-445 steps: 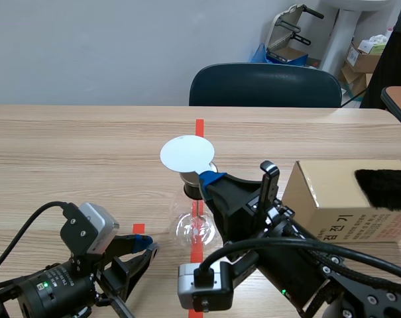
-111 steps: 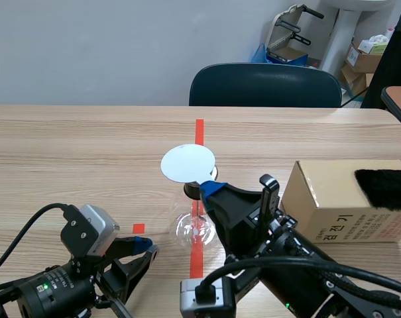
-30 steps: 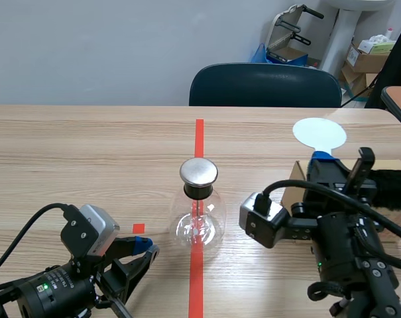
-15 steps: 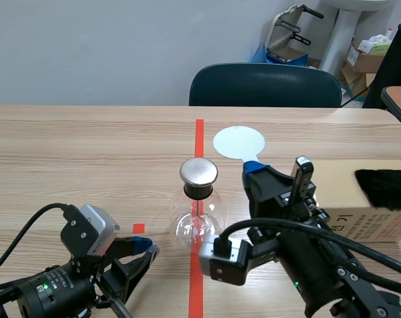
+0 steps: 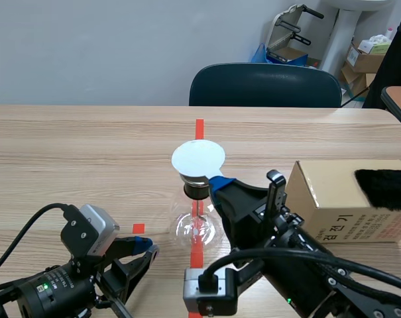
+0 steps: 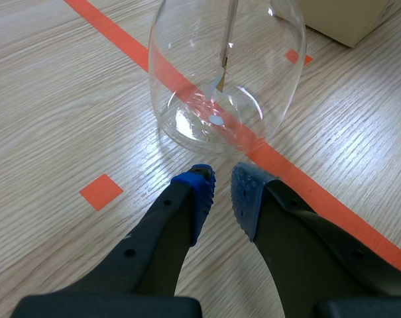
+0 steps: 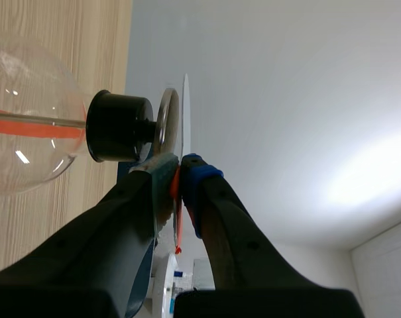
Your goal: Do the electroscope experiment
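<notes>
r fingers (image 7: 199,189) tight on white disc (image 5: 198,158) above flask (image 5: 197,228); l fingers (image 6: 199,193) together, empty

— Is the scene view well lit?
— Yes. The light is bright, even and soft, coming from above. The worktop (image 5: 87,146) shows only faint shadows, and the glass flask (image 5: 199,228) carries small highlights.
— And the left wrist view?
— White glare streaks the wood at the flask's base, just ahead of the left end effector (image 6: 223,192).
— The right wrist view?
— A pale glow blooms on the wall (image 7: 266,79) beside the right end effector (image 7: 180,175), which is dark and soft near the lens. The white disc (image 7: 185,112) shows as a thin bright edge.
</notes>
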Motion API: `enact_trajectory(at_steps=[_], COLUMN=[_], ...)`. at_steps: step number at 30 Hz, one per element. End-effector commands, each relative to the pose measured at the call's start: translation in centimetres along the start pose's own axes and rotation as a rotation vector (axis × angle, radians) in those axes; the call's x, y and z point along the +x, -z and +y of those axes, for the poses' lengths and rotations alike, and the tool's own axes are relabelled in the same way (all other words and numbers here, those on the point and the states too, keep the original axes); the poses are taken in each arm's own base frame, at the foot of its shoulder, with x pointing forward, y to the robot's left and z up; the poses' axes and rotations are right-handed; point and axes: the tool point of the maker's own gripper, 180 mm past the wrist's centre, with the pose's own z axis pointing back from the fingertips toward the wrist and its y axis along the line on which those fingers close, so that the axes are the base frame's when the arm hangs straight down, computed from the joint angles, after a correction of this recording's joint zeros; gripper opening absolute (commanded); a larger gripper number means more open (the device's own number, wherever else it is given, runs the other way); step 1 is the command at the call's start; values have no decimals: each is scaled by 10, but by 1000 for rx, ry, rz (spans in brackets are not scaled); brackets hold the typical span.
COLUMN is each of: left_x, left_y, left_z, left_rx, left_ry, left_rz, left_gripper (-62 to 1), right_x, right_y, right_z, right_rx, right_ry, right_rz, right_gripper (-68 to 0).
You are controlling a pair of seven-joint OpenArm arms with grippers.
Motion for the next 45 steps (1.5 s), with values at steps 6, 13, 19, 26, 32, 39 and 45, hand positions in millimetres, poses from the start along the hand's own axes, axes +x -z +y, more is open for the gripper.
enact_trajectory(at_steps=[6, 13, 19, 26, 32, 39, 45], left_x=[13, 13, 13, 13, 13, 13, 13], left_y=[3, 3, 3, 3, 3, 3, 3], left_z=[-5, -5, -5, -5, -5, -5, -5], left_rx=[-11, -11, -11, -11, -11, -11, -11], left_ry=[-10, -10, -10, -10, -10, -10, -10], left_rz=[-45, -45, -45, -45, -45, -45, -45], left_gripper=[-493, -493, -493, -493, -493, -493, -493], right_x=[-2, -2, -2, -2, -19, -61, -89], right_y=[1, 1, 1, 1, 0, -8, -20], right_z=[-4, -4, -4, -4, -5, -5, -6], right_rx=[-16, -16, -15, -15, -17, -19, -21], right_ry=[-25, -25, -25, -25, -24, -22, -20], right_rz=[-14, -14, -14, -13, 80, 315, 489], right_gripper=[-665, -665, -665, -665, -665, -665, -665])
